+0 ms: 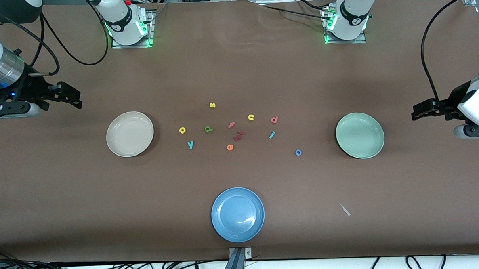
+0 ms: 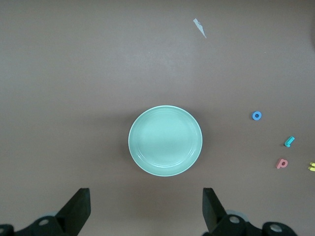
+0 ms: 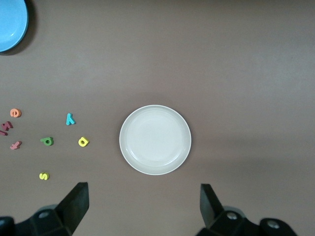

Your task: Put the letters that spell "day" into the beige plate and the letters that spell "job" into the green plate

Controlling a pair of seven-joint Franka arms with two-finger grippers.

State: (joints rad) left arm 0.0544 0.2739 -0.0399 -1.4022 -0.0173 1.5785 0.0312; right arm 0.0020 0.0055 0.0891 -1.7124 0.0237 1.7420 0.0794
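Note:
The beige plate (image 1: 130,134) (image 3: 155,139) lies empty toward the right arm's end; the green plate (image 1: 360,135) (image 2: 165,140) lies empty toward the left arm's end. Between them sit the yellow "a" (image 1: 182,130) (image 3: 83,142), green "d" (image 1: 208,129) (image 3: 47,141), teal "y" (image 1: 190,144) (image 3: 70,119), pinkish-red "b" (image 1: 274,119) (image 2: 282,163), teal "j" (image 1: 272,135) (image 2: 289,142) and blue "o" (image 1: 298,152) (image 2: 257,115). My right gripper (image 1: 74,97) (image 3: 143,204) hangs open beside the beige plate. My left gripper (image 1: 416,114) (image 2: 146,206) hangs open beside the green plate. Neither holds anything.
A blue plate (image 1: 237,214) lies nearest the front camera. Other letters lie among the task's: yellow "s" (image 1: 212,105), yellow "u" (image 1: 251,117), pink "f" (image 1: 232,125), orange "e" (image 1: 230,147), dark red pieces (image 1: 238,136). A white scrap (image 1: 345,210) lies near the front edge.

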